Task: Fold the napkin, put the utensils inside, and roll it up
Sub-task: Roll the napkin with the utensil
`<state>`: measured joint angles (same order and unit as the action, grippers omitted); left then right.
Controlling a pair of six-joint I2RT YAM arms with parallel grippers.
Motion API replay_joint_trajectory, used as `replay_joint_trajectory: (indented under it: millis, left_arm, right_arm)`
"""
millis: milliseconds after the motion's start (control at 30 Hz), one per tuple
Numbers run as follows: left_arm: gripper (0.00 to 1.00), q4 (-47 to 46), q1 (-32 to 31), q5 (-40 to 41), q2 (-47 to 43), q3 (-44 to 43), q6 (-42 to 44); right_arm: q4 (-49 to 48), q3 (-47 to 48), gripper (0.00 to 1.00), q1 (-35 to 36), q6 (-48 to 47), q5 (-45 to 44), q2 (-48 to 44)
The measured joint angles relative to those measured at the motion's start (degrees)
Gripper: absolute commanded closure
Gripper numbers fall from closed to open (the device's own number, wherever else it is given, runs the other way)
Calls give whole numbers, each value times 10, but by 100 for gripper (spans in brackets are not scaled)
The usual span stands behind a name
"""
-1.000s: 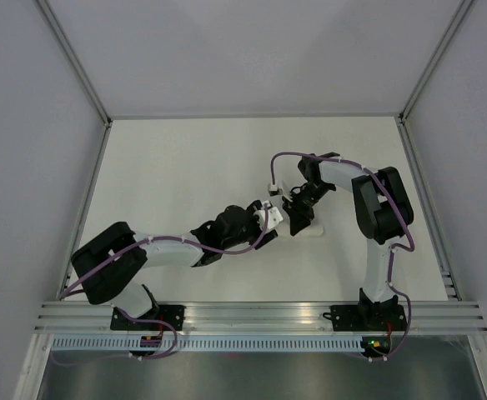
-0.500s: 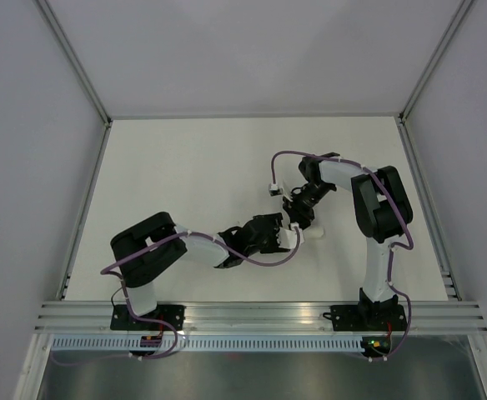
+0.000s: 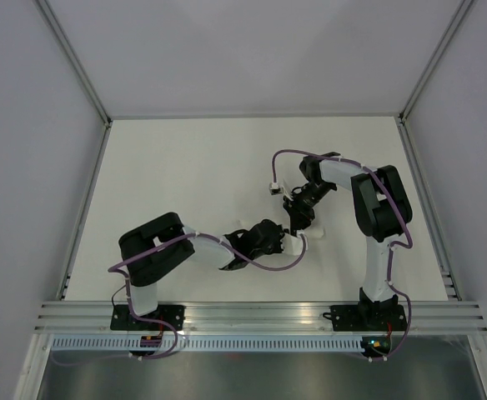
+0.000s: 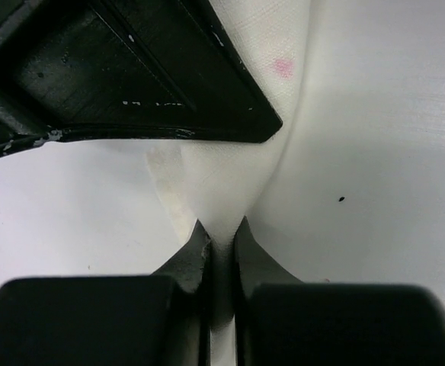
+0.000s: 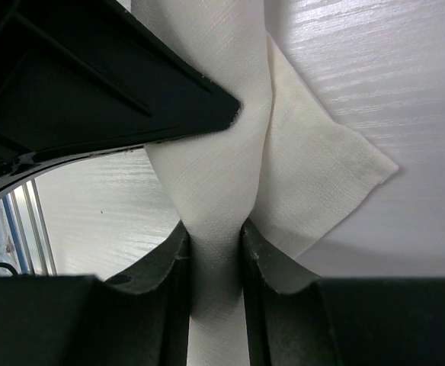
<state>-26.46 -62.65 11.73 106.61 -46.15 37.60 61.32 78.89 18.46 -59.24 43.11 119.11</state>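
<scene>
The napkin (image 5: 306,164) is bunched into a white fold near the middle of the tabletop (image 3: 185,167), slightly to the right, and is gripped from 2 sides. The left claw (image 4: 221,240) is pinched together on a thin ridge of the cloth, its 2 fingers almost touching. The right claw (image 5: 216,244) is clamped on a thicker band of the same cloth, beside which a flat corner is spread on the tabletop. From above, the 2 claws are seen just beside each other.

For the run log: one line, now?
left end effector: shut on napkin | right end effector: shut on napkin | utensils: not visible
</scene>
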Motion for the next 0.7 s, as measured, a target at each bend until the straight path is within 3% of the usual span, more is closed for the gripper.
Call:
replay_joint_trajectory:
  millis: [100, 233, 500, 700]
  left_arm:
    - [98, 14, 1, -5, 0, -7, 0]
    - [98, 40, 9, -28, 0, -23, -9]
    - [98, 95, 43, -102, 1, -59, -47]
    - [98, 134, 68, -155, 4, -85, -70]
  right_arm:
    - [-1, -2, 47, -1, 6, 2, -2]
    - [-8, -23, 33, -2, 23, 5, -26]
    - [-86, -69, 25, -17, 75, -11, -81]
    - [-186, -92, 24, -82, 134, -20, -117]
